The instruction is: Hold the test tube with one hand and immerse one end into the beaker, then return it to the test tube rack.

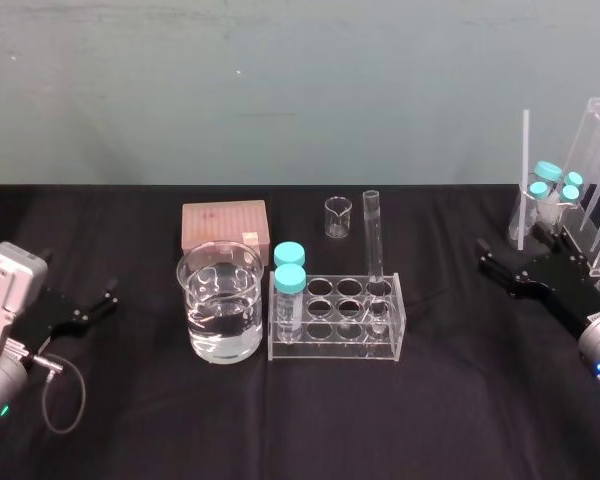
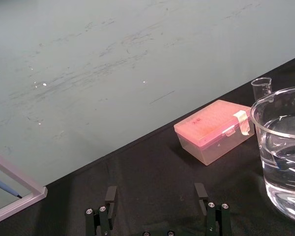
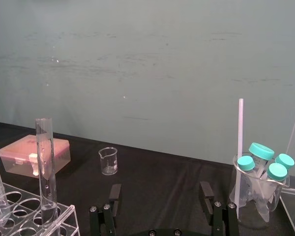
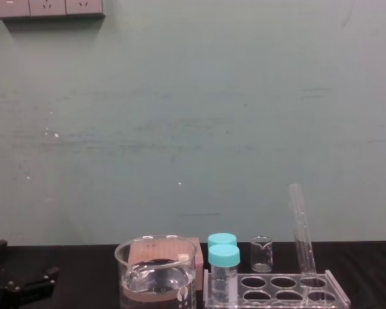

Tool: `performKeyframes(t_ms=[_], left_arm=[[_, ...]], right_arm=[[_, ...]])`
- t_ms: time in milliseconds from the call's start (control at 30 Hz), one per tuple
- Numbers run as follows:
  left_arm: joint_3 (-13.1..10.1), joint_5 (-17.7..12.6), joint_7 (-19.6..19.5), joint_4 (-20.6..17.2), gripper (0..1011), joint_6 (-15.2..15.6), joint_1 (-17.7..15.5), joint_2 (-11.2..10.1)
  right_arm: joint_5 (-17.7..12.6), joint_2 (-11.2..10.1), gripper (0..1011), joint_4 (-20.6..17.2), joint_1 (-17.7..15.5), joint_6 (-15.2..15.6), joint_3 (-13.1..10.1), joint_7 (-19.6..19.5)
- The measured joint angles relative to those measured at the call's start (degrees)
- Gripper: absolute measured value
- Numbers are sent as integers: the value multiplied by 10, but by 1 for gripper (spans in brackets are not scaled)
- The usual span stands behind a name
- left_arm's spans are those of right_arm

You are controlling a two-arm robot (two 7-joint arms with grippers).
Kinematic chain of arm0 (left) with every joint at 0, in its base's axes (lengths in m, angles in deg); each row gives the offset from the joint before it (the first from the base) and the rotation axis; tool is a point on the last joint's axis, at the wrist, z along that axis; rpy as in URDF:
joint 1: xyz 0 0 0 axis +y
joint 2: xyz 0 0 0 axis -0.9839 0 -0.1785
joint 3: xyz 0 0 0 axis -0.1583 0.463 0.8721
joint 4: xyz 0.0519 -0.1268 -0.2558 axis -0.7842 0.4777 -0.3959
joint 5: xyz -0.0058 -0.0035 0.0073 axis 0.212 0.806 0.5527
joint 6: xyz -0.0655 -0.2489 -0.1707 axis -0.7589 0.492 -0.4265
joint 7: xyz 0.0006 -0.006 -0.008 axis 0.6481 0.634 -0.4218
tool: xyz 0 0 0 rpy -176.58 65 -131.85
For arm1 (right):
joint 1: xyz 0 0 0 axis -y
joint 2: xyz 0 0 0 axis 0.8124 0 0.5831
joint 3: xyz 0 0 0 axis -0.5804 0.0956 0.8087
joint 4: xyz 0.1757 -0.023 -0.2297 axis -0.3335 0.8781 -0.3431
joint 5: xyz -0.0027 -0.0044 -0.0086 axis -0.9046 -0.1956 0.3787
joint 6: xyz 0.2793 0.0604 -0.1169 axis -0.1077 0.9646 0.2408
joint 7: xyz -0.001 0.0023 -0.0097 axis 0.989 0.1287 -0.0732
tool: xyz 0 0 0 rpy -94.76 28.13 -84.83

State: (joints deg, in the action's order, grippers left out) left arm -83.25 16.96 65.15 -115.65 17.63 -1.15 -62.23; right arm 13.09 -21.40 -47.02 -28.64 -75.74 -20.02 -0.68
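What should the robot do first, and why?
Probably reach the open right tool toward the test tube: it stands untouched in the rack, at its right end, nearer that tool than the left tool, parked open left of the beaker.

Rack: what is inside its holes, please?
The test tube leans in the back right hole of the rack. Two vials fill the left end holes. The rear vial's body is mostly hidden behind the front one. The other holes look empty.

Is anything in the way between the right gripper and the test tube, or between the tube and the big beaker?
Bare cloth lies between the right gripper and the test tube. Two teal-capped vials stand in the rack between tube and beaker, so lifting over them seems needed. Left gripper idles at left.
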Motion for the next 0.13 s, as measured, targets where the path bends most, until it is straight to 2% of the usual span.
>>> performKeyframes(t_ms=[133], left_arm=[[0, 0, 0, 0, 1000, 0, 0, 0]], right_arm=[[0, 0, 1003, 0, 0, 0, 0, 0]])
